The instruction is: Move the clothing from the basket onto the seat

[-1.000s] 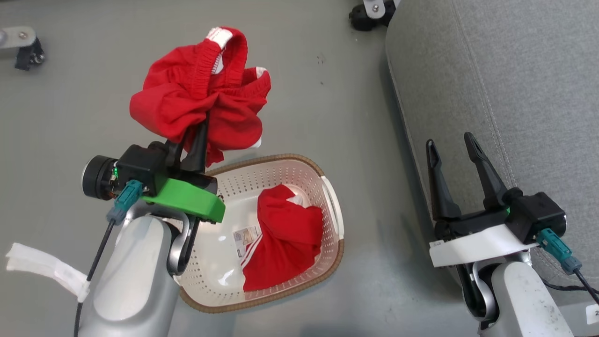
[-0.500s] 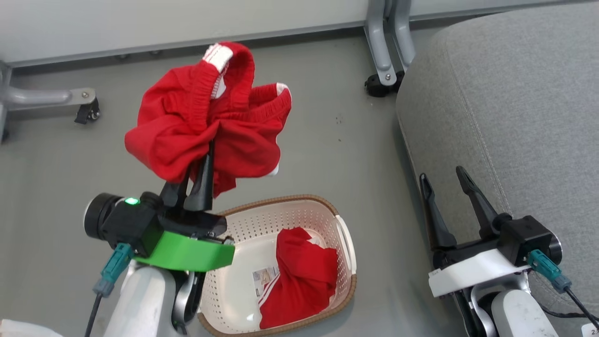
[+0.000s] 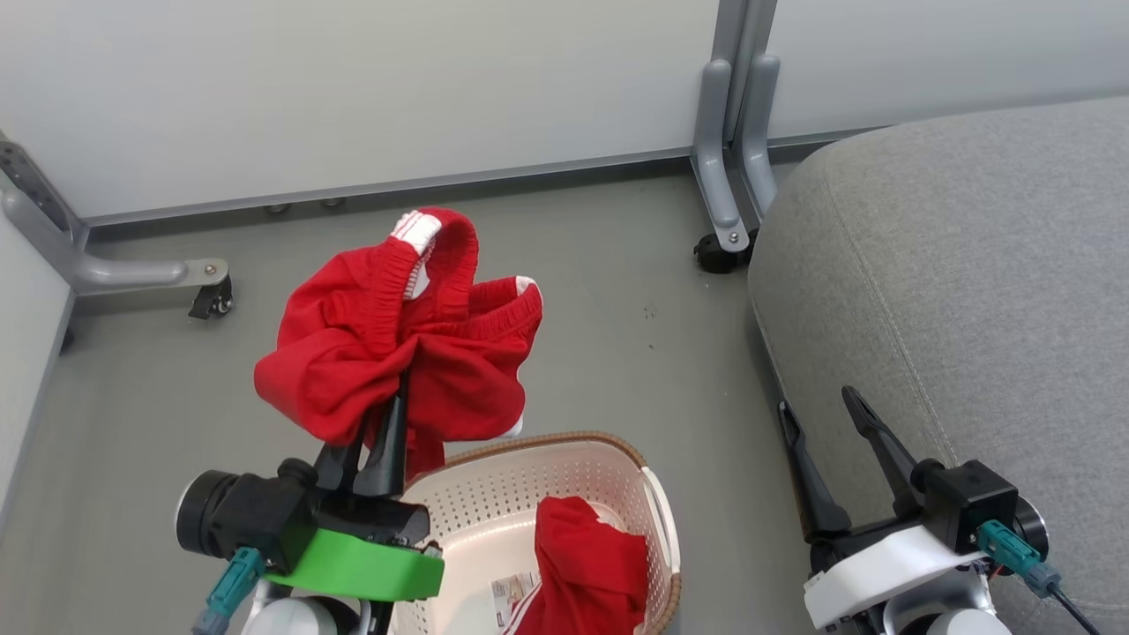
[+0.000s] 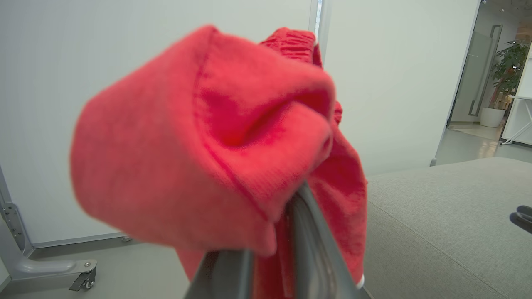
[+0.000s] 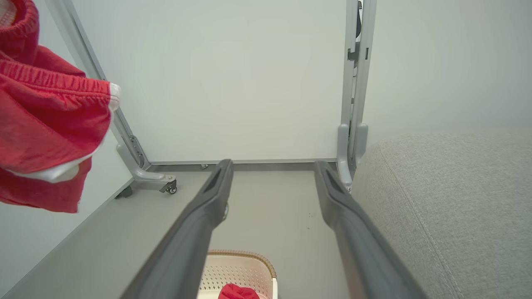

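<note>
My left gripper (image 3: pixel 388 410) is shut on bunched red shorts (image 3: pixel 397 339) with an elastic waistband, held up in the air above and left of the basket (image 3: pixel 657 507). The shorts (image 4: pixel 216 141) drape over the fingers in the left wrist view, and the shorts (image 5: pixel 45 112) hang at the left edge of the right wrist view. A second red garment (image 3: pixel 586 569) with white stripes lies in the cream basket with the brown rim. The grey seat (image 3: pixel 970 291) spreads on the right. My right gripper (image 3: pixel 816 410) stands open and empty at the seat's left edge.
White partition panels (image 3: pixel 353 88) stand behind on grey metal legs with castors (image 3: pixel 719 247), another castor foot (image 3: pixel 207 295) at the left. Grey floor (image 3: pixel 617 300) lies between basket and seat. A paper label (image 3: pixel 516 591) lies inside the basket.
The head camera has tilted up, so wall and panel legs have come into view and the basket has slid toward the bottom edge. The shorts stay gripped; the right gripper stays open.
</note>
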You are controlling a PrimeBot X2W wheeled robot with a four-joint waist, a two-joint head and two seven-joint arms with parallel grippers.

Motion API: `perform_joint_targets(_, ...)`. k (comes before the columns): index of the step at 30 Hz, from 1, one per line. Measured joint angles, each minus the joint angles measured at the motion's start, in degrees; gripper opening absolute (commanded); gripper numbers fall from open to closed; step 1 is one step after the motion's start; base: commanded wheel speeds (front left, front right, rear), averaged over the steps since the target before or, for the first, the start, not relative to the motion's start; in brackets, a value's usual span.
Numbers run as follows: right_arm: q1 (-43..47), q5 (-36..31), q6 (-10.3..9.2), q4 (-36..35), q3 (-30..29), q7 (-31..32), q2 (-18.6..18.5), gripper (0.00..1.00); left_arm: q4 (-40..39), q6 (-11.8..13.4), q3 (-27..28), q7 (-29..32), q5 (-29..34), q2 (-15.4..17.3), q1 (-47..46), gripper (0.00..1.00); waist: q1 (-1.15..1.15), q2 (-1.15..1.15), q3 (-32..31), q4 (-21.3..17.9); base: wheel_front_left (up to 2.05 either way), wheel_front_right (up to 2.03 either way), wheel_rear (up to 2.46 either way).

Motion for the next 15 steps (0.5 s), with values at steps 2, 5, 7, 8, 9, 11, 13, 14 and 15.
perform_joint_targets(2, 0.73, 0.13, 0.00, -0.26, 0.26, 0.38, -0.01, 1.00, -0.01, -0.02, -0.14, 0.00, 0.00, -0.02, 0.83, 0.00, 0.00, 0.00, -0.92, 0.10, 0.00, 0.00, 0.00)
perform_joint_targets(5, 1.30, 0.30, 0.00, -0.65, 0.49, 0.65, 0.00, 1.00, -0.04, -0.11, -0.52, 0.00, -0.13, -0.11, 1.07, 0.00, 0.00, 0.00, -1.76, 0.22, 0.00, 0.00, 0.00)
perform_joint_targets(7, 1.43, 0.52, 0.00, -0.69, 0.71, 0.99, 0.00, 1.00, -0.03, -0.12, -0.59, 0.00, -0.23, -0.18, 1.26, 0.00, 0.00, 0.00, -2.11, 0.22, 0.00, 0.00, 0.00)
perform_joint_targets(8, 1.43, 0.55, 0.00, -0.80, 0.78, 1.01, 0.00, 1.00, -0.03, -0.20, -0.59, 0.00, -0.24, -0.19, 1.40, 0.00, 0.00, 0.00, -2.20, 0.16, 0.00, 0.00, 0.00)
perform_joint_targets(9, 1.43, 0.58, 0.00, -0.90, 0.83, 1.01, 0.01, 1.00, -0.01, -0.29, -0.62, 0.00, -0.24, -0.20, 1.47, 0.00, 0.00, 0.00, -2.22, 0.14, 0.00, 0.00, 0.00)
perform_joint_targets(11, 1.43, 0.59, 0.00, -0.92, 0.91, 1.05, 0.01, 1.00, 0.01, -0.33, -0.57, 0.00, -0.25, -0.24, 1.47, 0.00, 0.00, 0.00, -2.20, 0.12, 0.00, 0.00, 0.00)
perform_joint_targets(13, 1.43, 0.60, 0.00, -0.91, 1.04, 1.07, 0.01, 1.00, 0.04, -0.35, -0.51, 0.00, -0.34, -0.26, 1.47, 0.00, 0.00, 0.00, -2.15, 0.05, 0.00, 0.00, 0.00)
perform_joint_targets(14, 1.43, 0.63, 0.00, -0.89, 1.12, 1.07, 0.01, 1.00, 0.04, -0.36, -0.48, 0.00, -0.34, -0.27, 1.47, 0.00, 0.00, 0.00, -2.12, 0.01, 0.00, 0.00, 0.00)
perform_joint_targets(15, 1.43, 0.77, 0.00, -0.86, 1.19, 1.05, 0.01, 1.00, 0.05, -0.38, -0.48, 0.00, -0.34, -0.29, 1.46, 0.00, 0.00, 0.00, -2.07, -0.04, 0.00, 0.00, 0.00)
